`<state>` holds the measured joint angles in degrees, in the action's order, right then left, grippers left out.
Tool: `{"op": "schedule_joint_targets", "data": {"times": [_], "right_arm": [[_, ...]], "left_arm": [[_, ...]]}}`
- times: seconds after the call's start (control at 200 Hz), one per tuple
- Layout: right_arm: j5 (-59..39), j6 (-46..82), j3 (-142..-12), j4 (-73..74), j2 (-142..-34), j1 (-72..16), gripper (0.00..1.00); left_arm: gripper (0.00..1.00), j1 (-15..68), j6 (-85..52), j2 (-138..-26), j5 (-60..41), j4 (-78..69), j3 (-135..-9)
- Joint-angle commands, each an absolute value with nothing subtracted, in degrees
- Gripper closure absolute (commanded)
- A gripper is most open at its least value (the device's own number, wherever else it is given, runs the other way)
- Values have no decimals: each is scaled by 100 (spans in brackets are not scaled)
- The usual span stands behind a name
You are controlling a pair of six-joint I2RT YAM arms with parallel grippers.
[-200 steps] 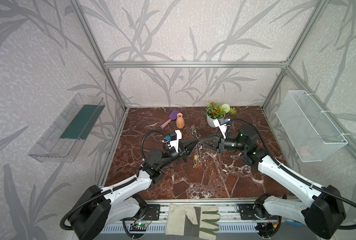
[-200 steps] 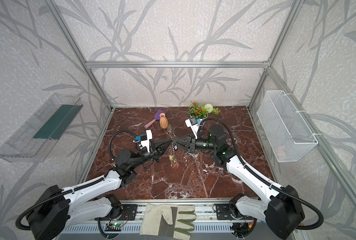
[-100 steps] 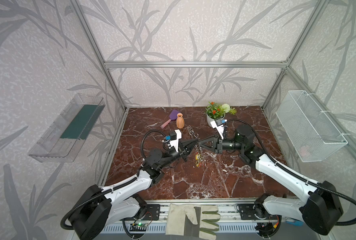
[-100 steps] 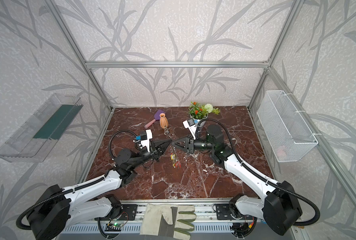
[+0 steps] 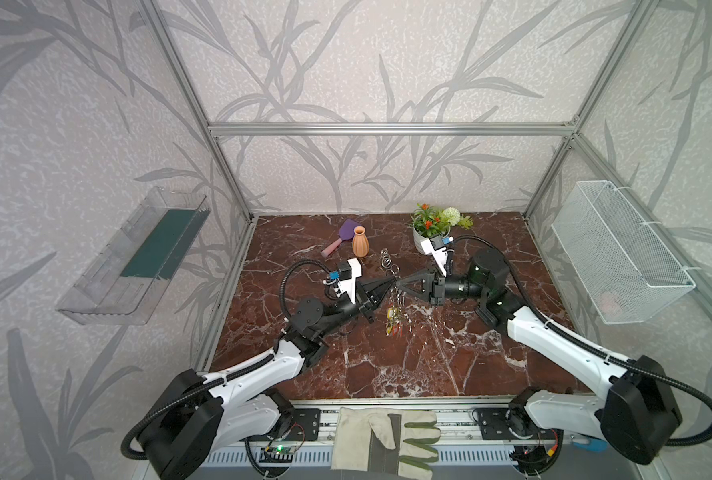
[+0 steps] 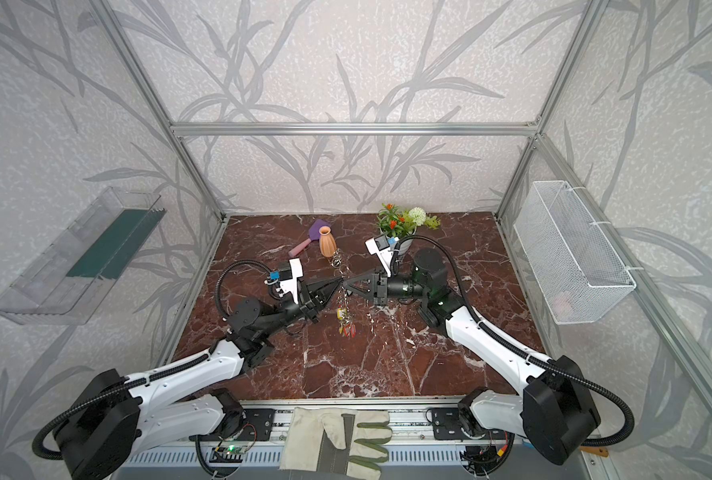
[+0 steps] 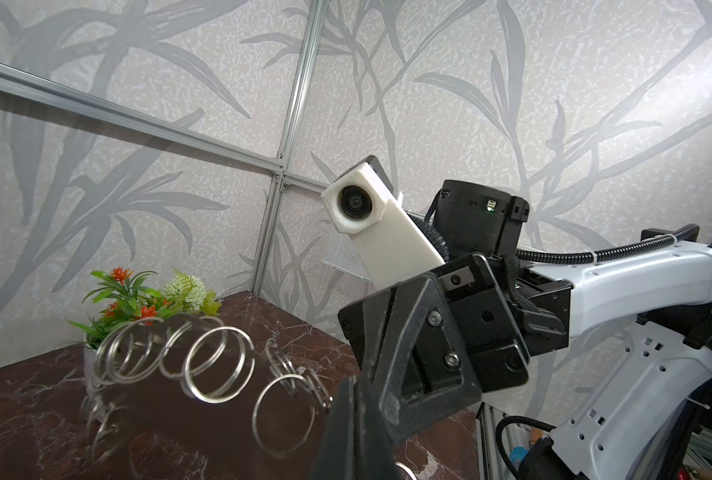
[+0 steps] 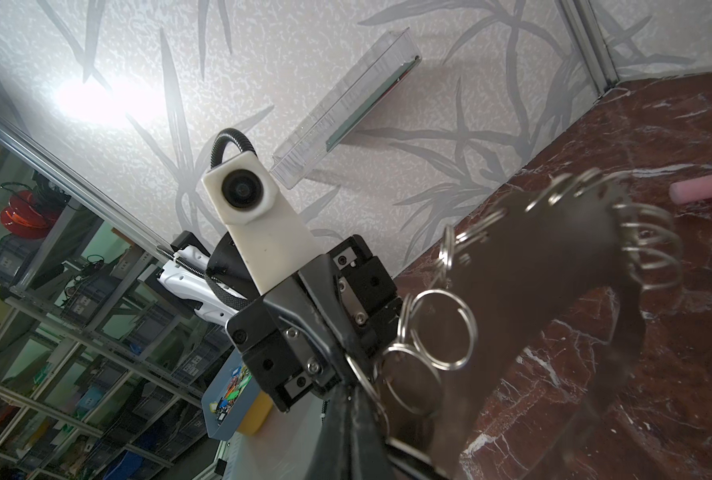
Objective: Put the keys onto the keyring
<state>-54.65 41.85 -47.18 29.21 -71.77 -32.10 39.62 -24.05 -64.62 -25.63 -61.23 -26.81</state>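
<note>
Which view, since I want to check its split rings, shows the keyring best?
The right wrist view: the keyring sits close, with plate, oval hole and rings clear. The left wrist view shows mostly blurred rings; both top views show only a thin, edge-on strand.

Closed left gripper [image 6: 336, 283] and right gripper [image 6: 348, 284] meet tip to tip above a marble table [image 6: 408, 365], keyring [image 6: 341, 293] and coloured keys [image 6: 347, 322] dangling between.

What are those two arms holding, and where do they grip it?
The keyring: left fingers and right fingers pinch its ringed edge from opposite sides.
</note>
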Motion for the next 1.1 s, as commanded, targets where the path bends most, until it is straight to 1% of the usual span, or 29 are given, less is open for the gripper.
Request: {"op": "schedule_joint_targets", "data": {"times": [0.0, 0.125, 0.265, 0.41, 0.505, 0.555, 0.575, 0.6, 0.635, 0.67, 0.72, 0.775, 0.88, 0.985, 1.04, 1.095], "right_arm": [[-5490, 4273, -4650, 3282, -7201, -3247, 100], [-5350, 4155, -4642, 3094, -7140, -3247, 100], [-5043, 3554, -4846, 2098, -6977, -3248, 100], [-4821, 3070, -5069, 1313, -6916, -3252, 100], [-4804, 2991, -5117, 1252, -6907, -3251, 100], [-4794, 2964, -5140, 1239, -6899, -3251, 100], [-4790, 2958, -5149, 1236, -6907, -3251, 100], [-4790, 2953, -5159, 1246, -6910, -3245, 100], [-4826, 2981, -5166, 1290, -6927, -3250, 100], [-4912, 3005, -5175, 1350, -6958, -3259, 100], [-4868, 2970, -5186, 1294, -6957, -3256, 100], [-4613, 2903, -5186, 1138, -6939, -3252, 100], [-4330, 2824, -5220, 826, -7058, -3237, 100], [-4315, 2835, -5158, 829, -7154, -3235, 100], [-4307, 2820, -5110, 856, -7139, -3238, 100], [-4224, 2744, -5089, 779, -7126, -3242, 100]], "left_arm": [[100, 3997, -2432, -6394, -2776, -6432, -2821], [100, 3995, -2421, -6321, -2689, -6211, -2830], [100, 3999, -2343, -6012, -2423, -5561, -2813], [90, 3992, -2169, -5430, -2361, -4414, -2876], [80, 3991, -2020, -5074, -2282, -3619, -2933], [77, 3991, -1974, -4906, -2217, -3295, -2981], [78, 3985, -1940, -4865, -2219, -3179, -3000], [82, 3991, -1896, -4819, -2279, -3051, -3024], [93, 3985, -1827, -4755, -2327, -2912, -3063], [100, 3987, -1828, -4735, -2278, -2795, -3087], [100, 3982, -1819, -4742, -2121, -2540, -3176], [100, 3981, -1807, -4806, -1891, -2140, -3306], [100, 3962, -1922, -4765, -1702, -2216, -3157], [100, 3930, -1964, -4789, -1443, -1828, -3227], [95, 3917, -2027, -4788, -1435, -1615, -3252], [86, 3898, -2139, -4716, -1342, -1455, -3215]]}}
